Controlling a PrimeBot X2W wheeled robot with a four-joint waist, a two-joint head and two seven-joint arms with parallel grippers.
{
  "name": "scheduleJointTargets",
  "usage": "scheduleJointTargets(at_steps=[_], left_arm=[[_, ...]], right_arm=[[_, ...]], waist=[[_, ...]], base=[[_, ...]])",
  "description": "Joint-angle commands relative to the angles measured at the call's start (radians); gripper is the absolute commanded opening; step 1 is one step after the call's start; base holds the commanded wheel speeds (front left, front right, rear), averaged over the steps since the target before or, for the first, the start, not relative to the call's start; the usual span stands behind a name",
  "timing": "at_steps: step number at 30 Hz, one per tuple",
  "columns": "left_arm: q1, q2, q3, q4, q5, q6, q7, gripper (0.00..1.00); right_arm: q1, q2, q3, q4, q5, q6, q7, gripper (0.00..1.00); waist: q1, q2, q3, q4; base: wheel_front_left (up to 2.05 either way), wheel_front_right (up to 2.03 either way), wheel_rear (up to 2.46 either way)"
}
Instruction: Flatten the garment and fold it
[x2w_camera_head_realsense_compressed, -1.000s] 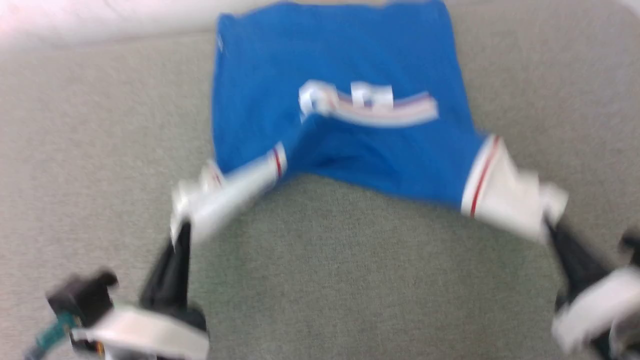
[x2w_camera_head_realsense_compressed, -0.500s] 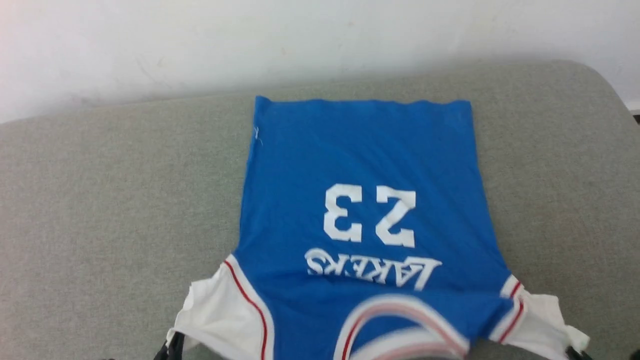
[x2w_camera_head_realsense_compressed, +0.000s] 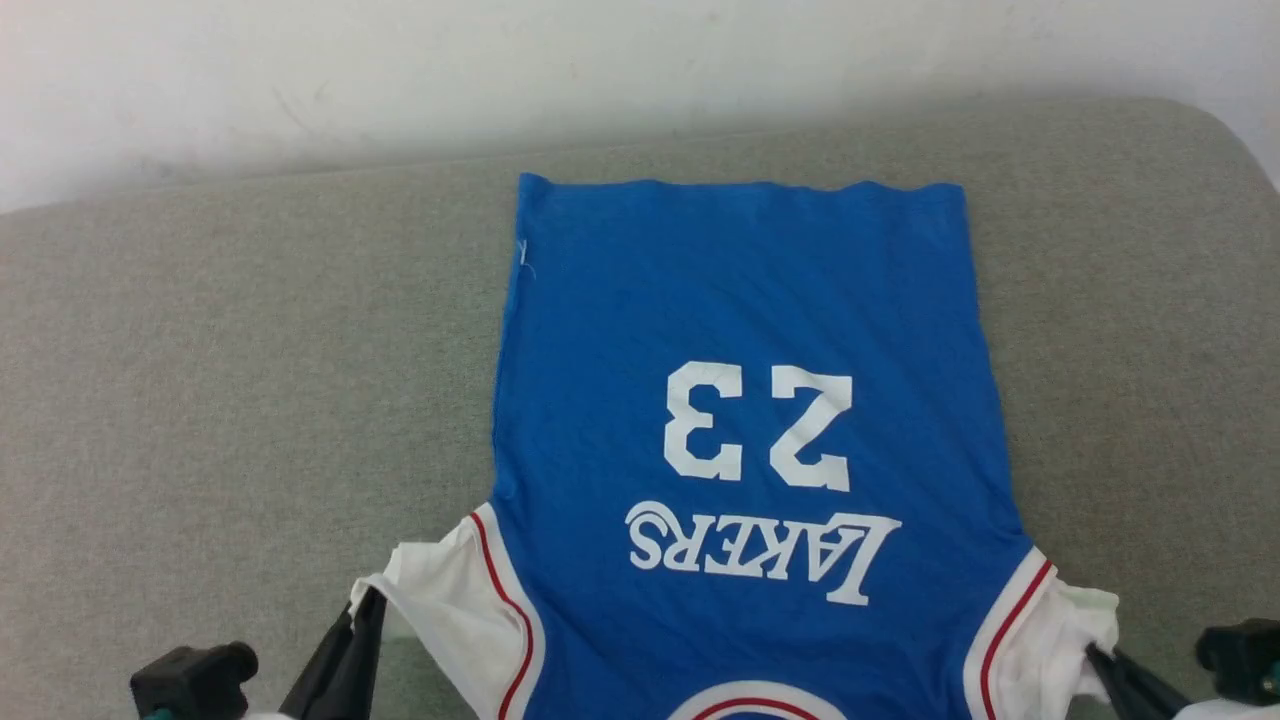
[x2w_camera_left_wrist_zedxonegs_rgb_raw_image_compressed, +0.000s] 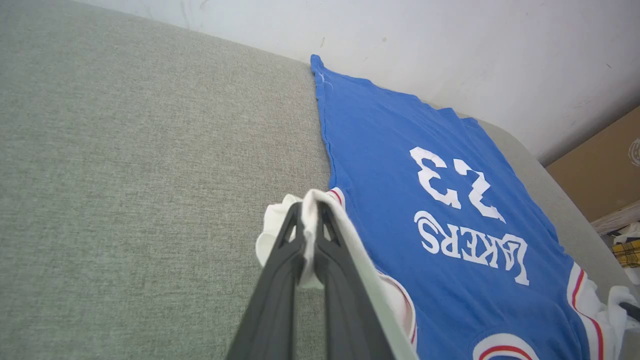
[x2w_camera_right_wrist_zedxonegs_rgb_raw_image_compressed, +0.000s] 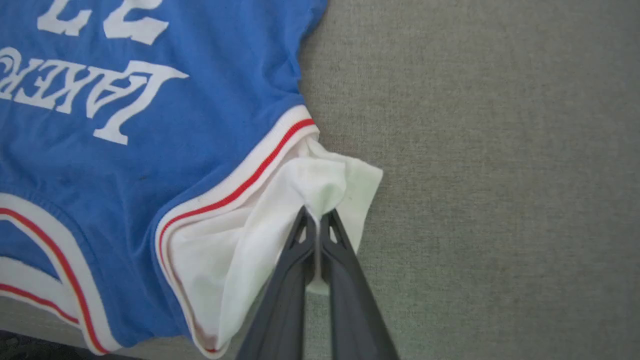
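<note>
The cushion carries the garment, which lies print up and nearly flat, hem at the far edge by the wall and collar toward the robot. The step in hand is flattening: the left gripper is clamped on the bunched left sleeve, and the right gripper is clamped on the bunched right sleeve. The next move likely calls for drawing each sleeve outward, laying it flat and releasing before any fold.
</note>
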Motion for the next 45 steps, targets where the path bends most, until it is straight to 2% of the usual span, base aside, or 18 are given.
scheduleJointTargets(at_steps=[1, 2, 5, 7, 11, 14, 17, 19, 23, 25, 29, 36, 45], left_arm=[[-0.027, 0.000, -0.010, -0.005, 0.014, 0.004, 0.010, 0.00], [-0.039, -0.001, -0.016, -0.006, 0.019, 0.004, 0.016, 0.00], [-0.064, -0.002, -0.028, -0.019, 0.030, 0.007, 0.034, 0.00], [-0.067, 0.002, -0.029, -0.035, 0.034, 0.014, 0.040, 0.00], [-0.062, 0.012, -0.030, -0.076, 0.048, 0.034, 0.047, 0.00], [-0.065, 0.016, -0.033, -0.106, 0.062, 0.044, 0.050, 0.00], [-0.082, 0.016, -0.041, -0.129, 0.077, 0.049, 0.055, 0.00], [-0.101, 0.013, -0.050, -0.142, 0.089, 0.047, 0.059, 0.00], [-0.142, 0.004, -0.068, -0.158, 0.110, 0.044, 0.068, 0.00], [-0.200, -0.004, -0.088, -0.173, 0.140, 0.038, 0.082, 0.00], [-0.264, -0.015, -0.108, -0.188, 0.174, 0.032, 0.096, 0.00], [-0.339, -0.042, -0.135, -0.201, 0.208, 0.025, 0.108, 0.00], [-0.371, -0.065, -0.145, -0.182, 0.214, 0.022, 0.102, 0.00]], right_arm=[[-0.023, -0.003, 0.021, 0.040, -0.007, -0.001, 0.022, 0.34], [-0.034, -0.006, 0.034, 0.065, -0.008, -0.001, 0.039, 1.00], [-0.057, -0.009, 0.028, 0.098, 0.009, -0.001, 0.075, 1.00], [-0.071, -0.013, -0.018, 0.069, 0.029, -0.001, 0.086, 1.00], [-0.103, -0.025, -0.152, -0.090, 0.081, -0.001, 0.132, 1.00], [-0.169, -0.051, -0.245, -0.222, 0.071, -0.001, 0.178, 1.00], [-0.293, -0.064, -0.291, -0.302, 0.056, -0.001, 0.229, 1.00], [-0.392, -0.088, -0.277, -0.317, 0.032, -0.001, 0.271, 1.00], [-0.627, -0.093, -0.219, -0.245, 0.010, -0.001, 0.360, 1.00], [-0.853, -0.073, -0.200, -0.069, -0.011, -0.001, 0.436, 1.00], [-1.016, -0.047, -0.213, 0.101, -0.085, -0.001, 0.478, 1.00], [-1.121, -0.029, -0.245, 0.299, -0.147, -0.001, 0.515, 1.00], [-1.123, -0.034, -0.243, 0.393, -0.156, -0.001, 0.513, 1.00]], waist=[[-0.0001, 0.0000, 0.010, 0.012], [-0.0001, 0.0000, 0.013, 0.018], [-0.0001, 0.0000, 0.020, 0.034], [-0.0001, 0.0000, 0.024, 0.040], [-0.0001, 0.0000, 0.034, 0.052], [-0.0001, 0.0000, 0.052, 0.060], [-0.0001, 0.0000, 0.084, 0.071], [-0.0001, 0.0000, 0.115, 0.081], [-0.0001, 0.0000, 0.186, 0.101], [-0.0001, 0.0000, 0.277, 0.131], [-0.0001, 0.0000, 0.358, 0.164], [-0.0001, 0.0000, 0.451, 0.220], [-0.0001, 0.0000, 0.493, 0.259]], base=[[0.00, 0.00, 0.00], [0.00, 0.00, 0.00], [0.00, 0.00, 0.00], [0.00, 0.00, 0.00], [0.00, 0.00, 0.00], [0.00, 0.00, 0.00], [0.00, 0.00, 0.00], [0.00, 0.00, 0.00], [0.00, 0.00, 0.00], [0.00, 0.00, 0.00], [0.00, 0.00, 0.00], [0.00, 0.00, 0.00], [0.00, 0.00, 0.00]])
